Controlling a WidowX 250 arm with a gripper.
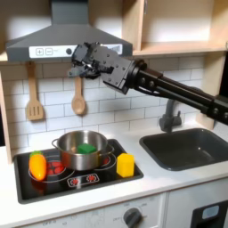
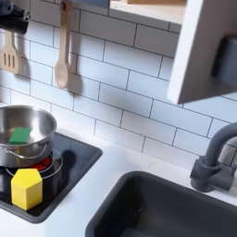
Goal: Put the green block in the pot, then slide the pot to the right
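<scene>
Inside the pot (image 1: 82, 150) on the black stove (image 1: 98, 178) lies the green block (image 1: 85, 148) (also seen in the second exterior view). High above, near the hood (image 1: 62, 36), hangs the gripper (image 1: 78, 68); whether its fingers are apart, I cannot tell.

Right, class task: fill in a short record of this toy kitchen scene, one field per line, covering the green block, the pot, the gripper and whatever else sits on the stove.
green block: inside the pot, seen in both exterior views
pot: on the stove, on the first exterior view's left, well left of the sink
gripper: raised high above the pot, holding nothing; jaw state unclear
yellow block: on the stove, right of the pot in the first exterior view
orange-yellow toy vegetable: left of the pot
stove: black
</scene>
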